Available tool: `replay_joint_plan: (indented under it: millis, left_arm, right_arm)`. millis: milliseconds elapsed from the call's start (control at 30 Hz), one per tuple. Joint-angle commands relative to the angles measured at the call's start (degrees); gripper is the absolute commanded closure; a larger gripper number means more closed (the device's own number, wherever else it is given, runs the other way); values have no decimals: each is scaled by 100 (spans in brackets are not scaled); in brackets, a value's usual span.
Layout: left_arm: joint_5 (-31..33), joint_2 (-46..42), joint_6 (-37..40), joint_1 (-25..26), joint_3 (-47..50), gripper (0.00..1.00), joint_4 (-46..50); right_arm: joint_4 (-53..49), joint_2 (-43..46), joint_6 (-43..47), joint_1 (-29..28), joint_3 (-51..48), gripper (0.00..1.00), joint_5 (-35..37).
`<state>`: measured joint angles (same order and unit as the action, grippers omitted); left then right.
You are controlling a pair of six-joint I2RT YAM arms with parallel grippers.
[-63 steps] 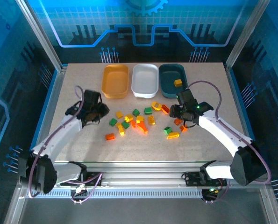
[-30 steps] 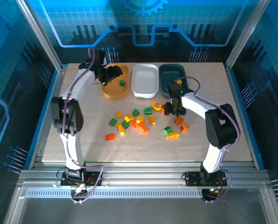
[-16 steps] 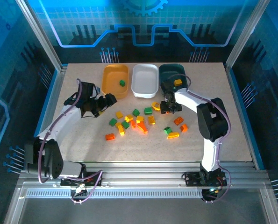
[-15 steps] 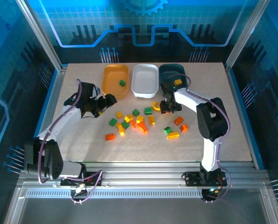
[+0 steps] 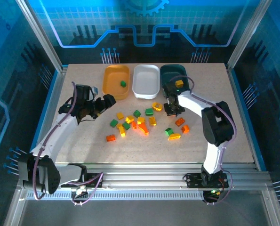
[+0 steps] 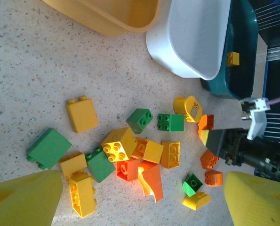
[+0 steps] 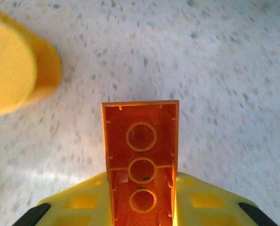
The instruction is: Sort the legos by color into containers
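Clamping orange brick (image 7: 140, 155), right jaws near yellow round piece (image 7: 15, 70), teal tray (image 5: 167, 73).

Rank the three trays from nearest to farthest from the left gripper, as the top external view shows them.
1. The orange-yellow tray, leftmost, just past the left gripper.
2. The white tray, in the middle of the row.
3. The dark teal tray, rightmost.

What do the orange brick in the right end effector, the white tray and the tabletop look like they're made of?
The orange brick: likely hard moulded plastic, smooth with slight sheen; hollow underside shows round tubes. The white tray: probably thin plastic, smooth, rounded corners. The tabletop: speckled beige, stone-look laminate or composite; can't tell which.
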<state>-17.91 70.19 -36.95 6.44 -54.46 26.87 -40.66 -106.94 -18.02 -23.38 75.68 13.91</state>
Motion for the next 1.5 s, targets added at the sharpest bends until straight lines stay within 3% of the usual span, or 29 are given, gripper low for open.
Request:
replay_joint_plan:
  millis: [0, 133, 300, 600, 700, 800, 967, 1233, 1333, 1467]
  left_arm:
    - [-199, -155, -291, -36, 432, 9, -218]
    - [-314, -151, -807, -20, 1097, 6, -669]
    - [-632, -565, -1096, -4, 1585, 2, -676]
    - [-612, -1419, -1110, 57, 2222, 1, -181]
    - [-648, -1438, -1166, 75, 2290, 1, -224]
    - [-652, -1388, -1196, 85, 2249, 1, -294]
    - [-634, -1159, -1232, 153, 2059, 1, -451]
    - [-590, -610, -1312, 441, 1968, 1, -892]
    - [-566, -389, -1304, 552, 1957, 1, -1044]
    - [-591, -28, -1298, 691, 1763, 1, -1114]
  right_arm:
    - [-65, 790, -277, -248, -22, 72, -24]
    - [-31, 469, -372, -325, 748, 71, -70]
    - [-441, -908, -87, -356, 2591, 71, 104]
    - [-1397, -3048, 123, -280, 5479, 68, -65]
    - [-1601, -3388, 124, -264, 6033, 64, -190]
    - [-1762, -3456, 123, -264, 6332, 51, -240]
    - [-1784, -2725, -38, -307, 5909, 44, 213]
    - [-347, -461, -228, -481, 2015, 41, 174]
    - [-38, -206, -268, -510, 1303, 40, -97]
    - [102, -379, -804, -554, 1202, 35, -351]
